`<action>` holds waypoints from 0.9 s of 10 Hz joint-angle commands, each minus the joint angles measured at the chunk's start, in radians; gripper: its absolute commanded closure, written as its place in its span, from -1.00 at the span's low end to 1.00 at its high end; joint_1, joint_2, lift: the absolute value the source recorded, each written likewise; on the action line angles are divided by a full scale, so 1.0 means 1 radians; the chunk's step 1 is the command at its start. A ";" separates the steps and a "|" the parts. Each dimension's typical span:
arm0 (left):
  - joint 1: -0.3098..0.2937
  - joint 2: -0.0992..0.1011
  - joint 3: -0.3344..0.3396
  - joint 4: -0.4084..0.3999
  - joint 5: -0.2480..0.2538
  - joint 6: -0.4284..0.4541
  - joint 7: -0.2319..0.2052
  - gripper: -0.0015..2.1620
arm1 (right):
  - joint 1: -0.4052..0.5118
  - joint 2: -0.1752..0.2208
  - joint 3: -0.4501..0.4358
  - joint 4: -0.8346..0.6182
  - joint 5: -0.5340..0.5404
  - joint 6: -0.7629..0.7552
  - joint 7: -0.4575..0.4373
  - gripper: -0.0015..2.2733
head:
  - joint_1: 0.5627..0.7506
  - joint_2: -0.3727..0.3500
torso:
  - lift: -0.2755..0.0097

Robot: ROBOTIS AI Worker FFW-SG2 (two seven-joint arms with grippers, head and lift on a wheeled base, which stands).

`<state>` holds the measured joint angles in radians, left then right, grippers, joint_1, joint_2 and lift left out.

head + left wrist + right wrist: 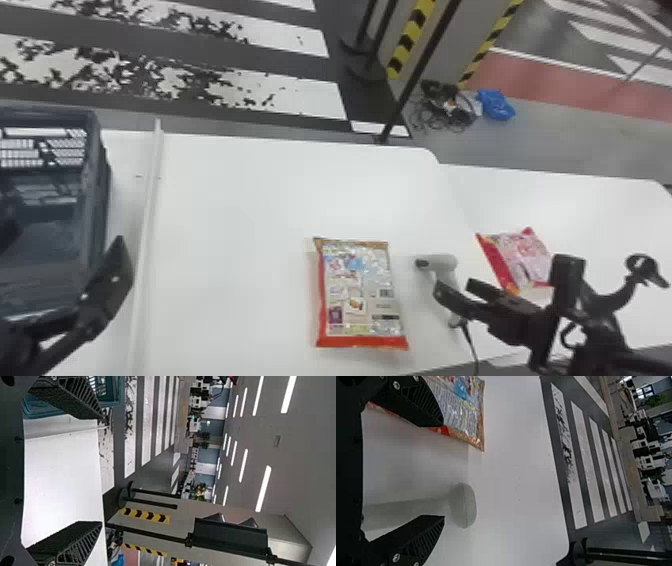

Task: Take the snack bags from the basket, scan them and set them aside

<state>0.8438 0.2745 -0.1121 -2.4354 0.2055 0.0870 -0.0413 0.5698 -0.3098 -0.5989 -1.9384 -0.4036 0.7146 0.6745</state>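
My left gripper (pixel 107 287) is beside the dark basket (pixel 97 200) at the head view's far left; in its wrist view the left gripper (pixel 101 471) stands open with nothing held. An orange-edged snack bag (pixel 357 295) lies flat on the white table, printed back up. Right of it lies the grey scanner (pixel 444 262), its cable trailing toward the near edge. My right gripper (pixel 456 288) is at the scanner's handle. The right wrist view has the right gripper (pixel 443 471) open, with the scanner (pixel 463 504) between or below its fingers, not clamped.
A pink and red snack bag (pixel 522 260) lies on the table's right part, just beyond the right arm. A raised white strip (pixel 149 215) runs between the basket and the orange-edged bag. Black posts (pixel 417 70) stand on the floor behind the table.
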 commanded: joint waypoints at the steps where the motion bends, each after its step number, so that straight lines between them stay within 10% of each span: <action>1: -0.003 -0.001 0.000 0.001 -0.001 0.001 0.000 -0.97 | -0.047 -0.023 0.001 -0.068 -0.011 0.285 0.085 -0.96 | 0.41 -0.94 | 0.41; 4: 0.008 0.000 0.000 -0.005 -0.008 0.001 0.000 -0.97 | -0.177 -0.138 0.148 0.007 0.045 0.506 0.208 -0.96 | 0.41 -0.94 | 0.41; 9: 0.054 -0.001 -0.001 -0.019 -0.023 -0.002 0.001 -0.97 | -0.384 -0.183 0.407 0.305 0.164 0.383 0.251 -0.96 | 0.41 -0.89 | 0.41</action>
<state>0.8894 0.2729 -0.1143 -2.4483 0.1856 0.0855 -0.0400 0.1984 -0.4908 -0.2070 -1.6536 -0.2445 1.1173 0.9257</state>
